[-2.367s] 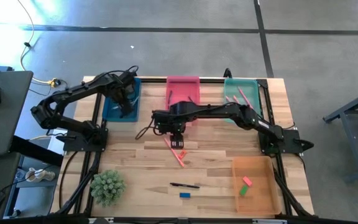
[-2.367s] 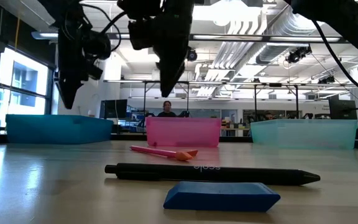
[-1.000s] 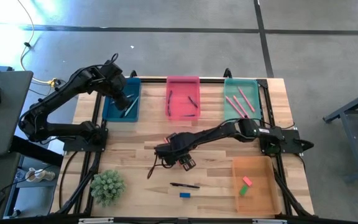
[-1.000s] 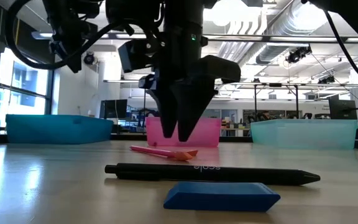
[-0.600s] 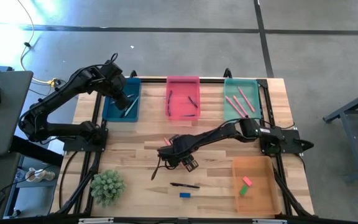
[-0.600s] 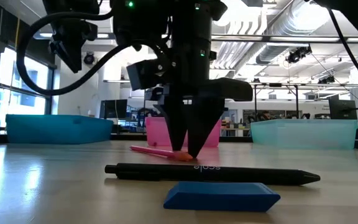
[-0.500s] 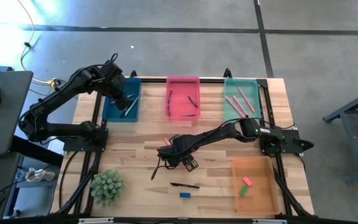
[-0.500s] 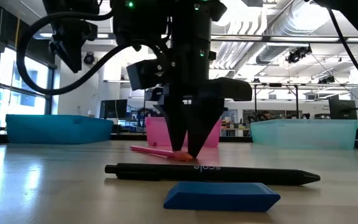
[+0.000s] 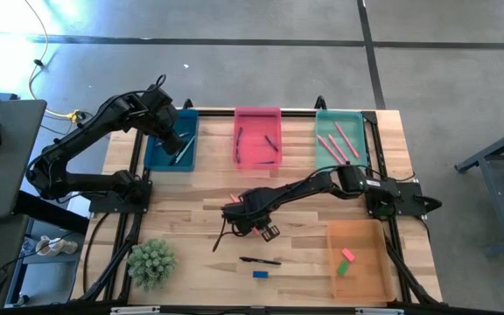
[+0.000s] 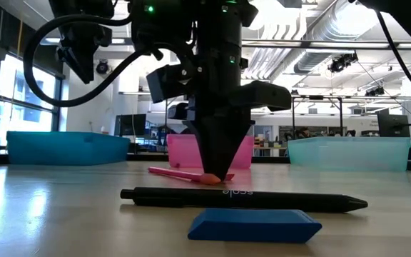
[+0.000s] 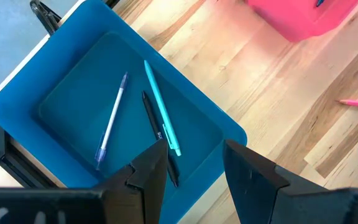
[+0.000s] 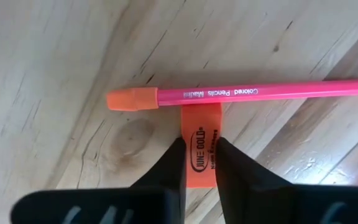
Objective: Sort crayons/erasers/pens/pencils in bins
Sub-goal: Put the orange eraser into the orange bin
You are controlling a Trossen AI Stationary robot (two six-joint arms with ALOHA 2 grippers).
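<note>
Light wooden table [image 9: 304, 249]: R arm stretched to mid-table; L gripper [image 11: 194, 165] waited over dark blue plastic bin [image 9: 157, 156], fingers apart, empty.

R gripper [image 12: 197, 163] was down at tabletop, fingers pinched on short orange eraser [image 12: 201, 138]. Eraser's long axis ran straight out between fingers.

Long pink coloured pencil [image 12: 253, 93] lay crosswise, touching eraser's far end. Lift should go straight up or pencil drags.

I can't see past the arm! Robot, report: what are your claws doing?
Right claw shut on orange eraser, mid-table. Pink pencil touching the eraser, may get dragged along. Left claw open, hovering over blue bin.
</note>
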